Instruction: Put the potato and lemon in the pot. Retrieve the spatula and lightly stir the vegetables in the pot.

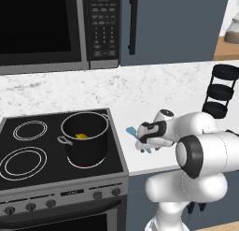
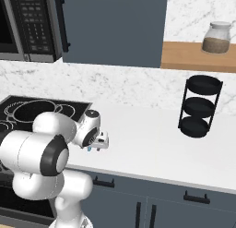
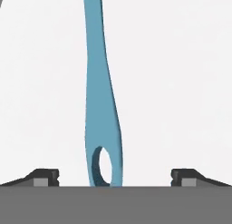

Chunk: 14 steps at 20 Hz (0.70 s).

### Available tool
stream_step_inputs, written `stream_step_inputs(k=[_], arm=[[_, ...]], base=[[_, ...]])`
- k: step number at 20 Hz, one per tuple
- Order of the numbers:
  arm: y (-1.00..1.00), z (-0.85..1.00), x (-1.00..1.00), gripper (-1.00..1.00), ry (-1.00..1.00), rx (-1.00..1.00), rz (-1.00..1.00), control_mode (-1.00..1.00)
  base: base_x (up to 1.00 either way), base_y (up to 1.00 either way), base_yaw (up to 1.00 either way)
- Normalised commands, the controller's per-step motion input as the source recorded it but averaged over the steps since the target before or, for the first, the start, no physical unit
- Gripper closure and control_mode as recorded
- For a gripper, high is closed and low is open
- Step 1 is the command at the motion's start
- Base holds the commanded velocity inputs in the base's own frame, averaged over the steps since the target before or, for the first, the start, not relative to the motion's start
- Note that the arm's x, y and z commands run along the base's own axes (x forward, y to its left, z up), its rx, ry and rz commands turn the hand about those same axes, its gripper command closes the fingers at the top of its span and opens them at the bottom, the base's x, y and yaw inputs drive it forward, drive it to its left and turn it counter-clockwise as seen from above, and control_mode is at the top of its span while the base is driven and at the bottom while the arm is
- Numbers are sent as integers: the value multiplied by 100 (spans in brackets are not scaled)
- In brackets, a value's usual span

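The dark pot (image 1: 86, 139) stands on the stove's right front burner. A small yellow piece (image 1: 81, 136) of the vegetables lies inside it; I cannot tell whether it is the lemon or the potato. The light-blue spatula (image 1: 131, 131) lies flat on the white counter just right of the stove. My gripper (image 1: 141, 143) hangs low over its handle, pointing down. In the hand view the spatula (image 3: 100, 105) runs straight away from me. Its holed handle end sits between my two fingertips (image 3: 45, 176), which stand wide apart and clear of it. The gripper (image 3: 115, 177) is open. From the right base view the gripper (image 2: 94, 147) hides most of the spatula (image 2: 88, 149).
The black cooktop (image 1: 28, 150) has several ring burners left of the pot. A microwave (image 1: 56, 29) hangs above it. A black three-tier rack (image 2: 198, 107) stands at the counter's back right, and a jar (image 2: 215, 38) sits on a wooden shelf.
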Motion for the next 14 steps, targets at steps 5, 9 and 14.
stream_step_inputs(k=[5, 9, 14], arm=[[0, -13, 15, -100, 0, 1, 0, -100], [2, -15, 0, 100, 0, 0, 0, -100], [9, -24, 0, 100, 0, 0, 0, -100]], base=[[0, 0, 0], [0, 0, 0], [0, 0, 0]])
